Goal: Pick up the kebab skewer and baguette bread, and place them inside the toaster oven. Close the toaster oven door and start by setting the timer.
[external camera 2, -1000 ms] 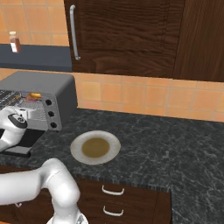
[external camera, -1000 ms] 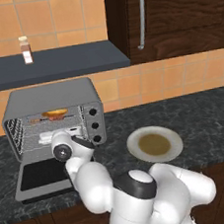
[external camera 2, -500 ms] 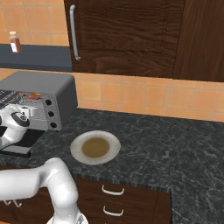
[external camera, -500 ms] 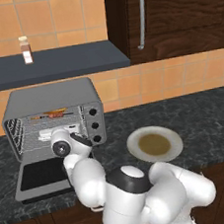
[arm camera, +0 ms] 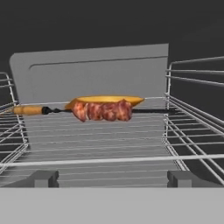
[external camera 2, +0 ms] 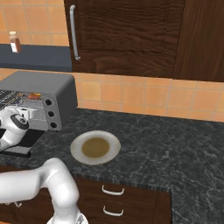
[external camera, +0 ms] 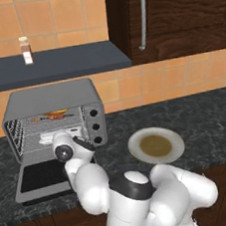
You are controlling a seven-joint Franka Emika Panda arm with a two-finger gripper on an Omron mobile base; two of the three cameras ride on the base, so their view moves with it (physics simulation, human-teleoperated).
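Observation:
The toaster oven (external camera: 58,99) stands on the counter with its door (external camera: 40,178) folded down flat. On the upper wire rack lies the kebab skewer (arm camera: 101,110), its reddish-brown chunks in the middle and a pale wooden handle to the left. Right behind it, touching or nearly so, rests the golden baguette bread (arm camera: 109,100). Both also show as a small orange-brown patch, the baguette bread (external camera: 56,114), inside the oven (external camera 2: 48,89). My gripper (arm camera: 113,178) is open and empty, level with the front of the rack, well short of the food. The hand (external camera: 64,148) hovers over the door.
Three dark knobs (external camera: 95,127) run down the oven's right panel. A pale plate (external camera: 155,146) with a brown centre sits on the dark counter to the right, the same plate (external camera 2: 95,147). A shelf (external camera: 54,64) with bottles hangs above the oven.
The hand has drawn back a little from the oven mouth toward the door. Skewer and bread stay put on the rack.

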